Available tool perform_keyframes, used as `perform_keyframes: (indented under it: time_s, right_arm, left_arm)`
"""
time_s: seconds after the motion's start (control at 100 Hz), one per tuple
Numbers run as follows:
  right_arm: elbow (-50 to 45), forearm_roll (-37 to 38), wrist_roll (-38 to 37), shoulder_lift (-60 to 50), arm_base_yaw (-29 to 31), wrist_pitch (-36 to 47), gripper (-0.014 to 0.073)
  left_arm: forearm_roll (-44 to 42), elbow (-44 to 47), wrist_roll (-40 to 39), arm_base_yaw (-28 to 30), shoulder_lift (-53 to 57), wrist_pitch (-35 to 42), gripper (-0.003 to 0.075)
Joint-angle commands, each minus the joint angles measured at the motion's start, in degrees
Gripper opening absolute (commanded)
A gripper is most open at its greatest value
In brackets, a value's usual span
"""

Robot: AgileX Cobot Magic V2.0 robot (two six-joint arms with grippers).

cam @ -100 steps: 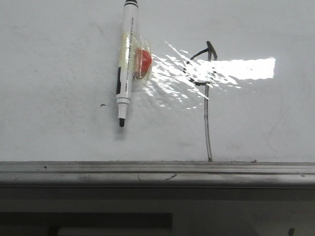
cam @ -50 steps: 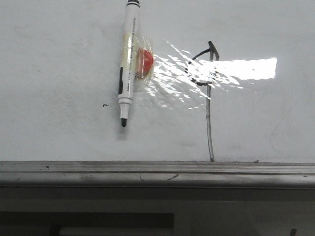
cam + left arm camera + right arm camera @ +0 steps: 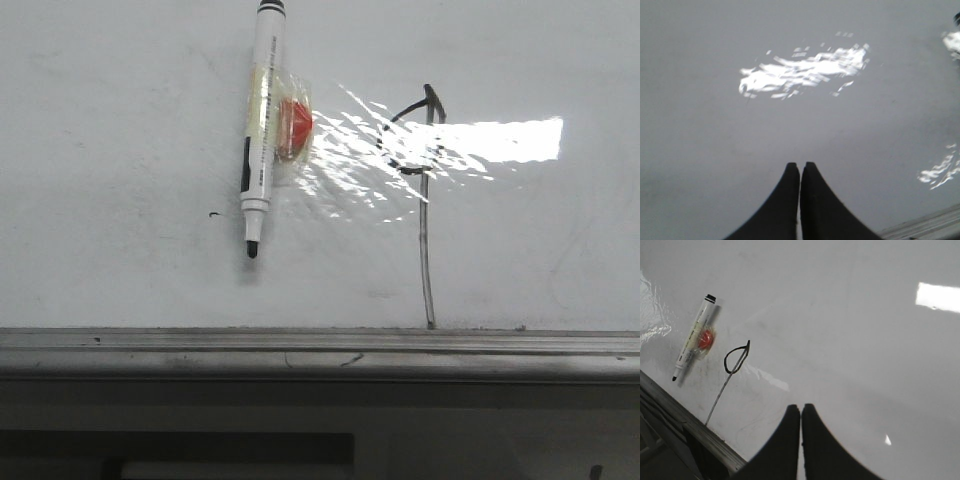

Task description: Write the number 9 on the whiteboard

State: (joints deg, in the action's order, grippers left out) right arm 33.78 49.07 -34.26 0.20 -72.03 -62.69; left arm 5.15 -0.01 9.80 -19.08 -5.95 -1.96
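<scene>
**Figure drawn, marker parked on the board**

We saw the number 9 point(image 3: 422, 170) already on the whiteboard point(image 3: 120, 120): a small open loop at the top and a long thin stem running down almost to the grey ledge point(image 3: 320, 350). A bright glare patch point(image 3: 500, 140) cut across the loop, so we could not tell whether the stroke closed cleanly there. The marker point(image 3: 260, 130) hung tip-down to the left of the figure, apart from it, with a red magnet point(image 3: 293, 127) taped at its side holding it to the board.

Our left end effector point(image 3: 800, 167) and right end effector point(image 3: 800, 410) both had their fingers pressed together with nothing between them, each off the board surface as far as the wrist views showed.

Our judgement was that the writing step looked done. The risks from here were a retreating arm brushing the wet ink and smearing the faint stem, or knocking the marker off its magnet so the uncapped tip dragged a stray line.
</scene>
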Motion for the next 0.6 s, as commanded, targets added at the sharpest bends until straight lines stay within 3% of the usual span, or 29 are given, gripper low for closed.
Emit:
perform_keyframes:
  time_s: [0.0, 0.14, 0.25, 0.59]
  right_arm:
    - [1.0, 3.0, 0.2, 1.6, 0.0, 3.4, -0.0042]
    - [1.0, 3.0, 0.2, 1.6, 0.0, 3.4, -0.0042]
    - [1.0, 3.0, 0.2, 1.6, 0.0, 3.4, -0.0042]
    - [1.0, 3.0, 0.2, 1.6, 0.0, 3.4, -0.0042]
  left_arm:
    - [-0.8, 1.0, -3.8, 4.6, 2.8, -2.4, -0.002]
    - [1.4, 1.2, -4.4, 9.6, 7.6, -15.1, -0.002]
    - [6.4, 1.1, -4.6, 12.2, 7.7, -16.6, -0.002]
    - [6.5, 1.1, -4.6, 14.0, 7.7, -16.4, -0.002]
